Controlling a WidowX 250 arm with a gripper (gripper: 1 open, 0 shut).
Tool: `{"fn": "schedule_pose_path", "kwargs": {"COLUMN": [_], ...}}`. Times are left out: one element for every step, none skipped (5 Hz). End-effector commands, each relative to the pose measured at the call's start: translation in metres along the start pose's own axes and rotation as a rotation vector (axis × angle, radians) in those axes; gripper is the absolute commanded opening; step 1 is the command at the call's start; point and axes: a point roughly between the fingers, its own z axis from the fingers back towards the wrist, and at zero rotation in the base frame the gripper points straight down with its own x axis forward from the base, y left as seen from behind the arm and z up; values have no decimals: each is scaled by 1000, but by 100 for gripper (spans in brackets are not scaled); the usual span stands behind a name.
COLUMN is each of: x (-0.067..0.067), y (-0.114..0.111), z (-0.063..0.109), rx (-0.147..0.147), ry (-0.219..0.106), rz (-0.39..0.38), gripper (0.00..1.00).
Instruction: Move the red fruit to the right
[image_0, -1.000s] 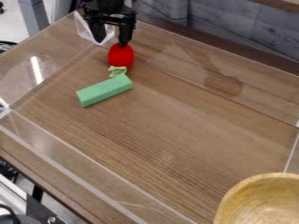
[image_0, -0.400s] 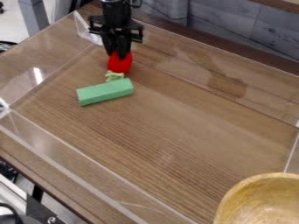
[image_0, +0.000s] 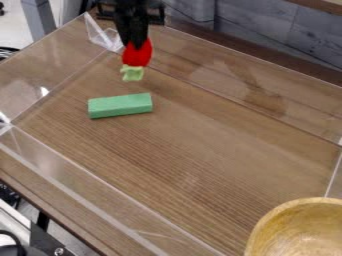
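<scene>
The red fruit (image_0: 136, 54), a small bright red strawberry with its pale green cap pointing down, hangs just above the wooden table at the back left. My gripper (image_0: 136, 44) comes down from above and is shut on the fruit's upper part, its dark fingers hiding the top. The fruit is clear of the table surface.
A flat green block (image_0: 120, 105) lies on the table just in front of the fruit. Clear acrylic walls (image_0: 54, 60) ring the wooden table (image_0: 214, 140). The rim of a wooden bowl (image_0: 301, 225) shows at the bottom right corner.
The gripper came down over the strawberry, shut on it and lifted it off the table. The green block shifted slightly and lies flatter.
</scene>
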Motion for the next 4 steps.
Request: {"fn": "schedule_pose_path", "kwargs": {"x": [0, -13, -25, -37], "y": [-9, -27, -49, -66], "z": [40, 41, 47, 47], "rx": [-24, -47, -70, -88], "ry": [-81, -73, -60, -38], "rz": [-15, -70, -180, -280], "gripper": [0, 0, 0, 0]}}
